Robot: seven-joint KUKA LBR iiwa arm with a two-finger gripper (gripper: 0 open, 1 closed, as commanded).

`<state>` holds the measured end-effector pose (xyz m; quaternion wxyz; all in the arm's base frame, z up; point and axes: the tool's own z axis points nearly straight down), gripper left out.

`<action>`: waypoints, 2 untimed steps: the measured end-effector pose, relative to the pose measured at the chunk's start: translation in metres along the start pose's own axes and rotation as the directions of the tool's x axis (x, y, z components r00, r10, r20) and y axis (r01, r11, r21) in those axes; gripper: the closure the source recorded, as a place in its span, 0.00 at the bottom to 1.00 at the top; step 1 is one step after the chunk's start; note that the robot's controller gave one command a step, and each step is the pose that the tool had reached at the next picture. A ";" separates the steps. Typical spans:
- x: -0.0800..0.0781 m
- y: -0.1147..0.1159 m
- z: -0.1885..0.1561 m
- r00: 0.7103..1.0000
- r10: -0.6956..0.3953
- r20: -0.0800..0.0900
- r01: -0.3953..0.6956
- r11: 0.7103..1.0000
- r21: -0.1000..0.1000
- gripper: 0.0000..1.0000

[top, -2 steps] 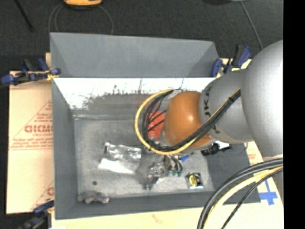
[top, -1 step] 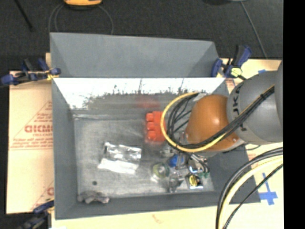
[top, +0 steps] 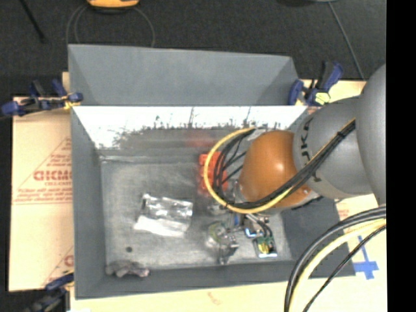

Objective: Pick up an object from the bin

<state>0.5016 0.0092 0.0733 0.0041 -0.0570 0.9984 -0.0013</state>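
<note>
Grey bin (top: 86, 207), near right: my gripper (top: 224, 239) sits low by a small green-blue bit (top: 264, 246), shiny pkt (top: 167, 207) left of it. Can't tell if it's open or shut. Grab step, I think; next close & lift.

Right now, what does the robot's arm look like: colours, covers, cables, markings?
The arm is a thick rounded grey link with dark lettering on it. An orange dome-shaped cover caps the wrist. Yellow and black cables loop round the cover. The hand below is small and silvery.
</note>
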 end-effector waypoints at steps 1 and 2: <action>-0.002 0.000 -0.002 1.000 0.002 0.005 -0.002 1.000 -0.002 1.00; -0.006 -0.025 -0.160 0.964 -0.264 0.002 0.264 0.964 0.000 1.00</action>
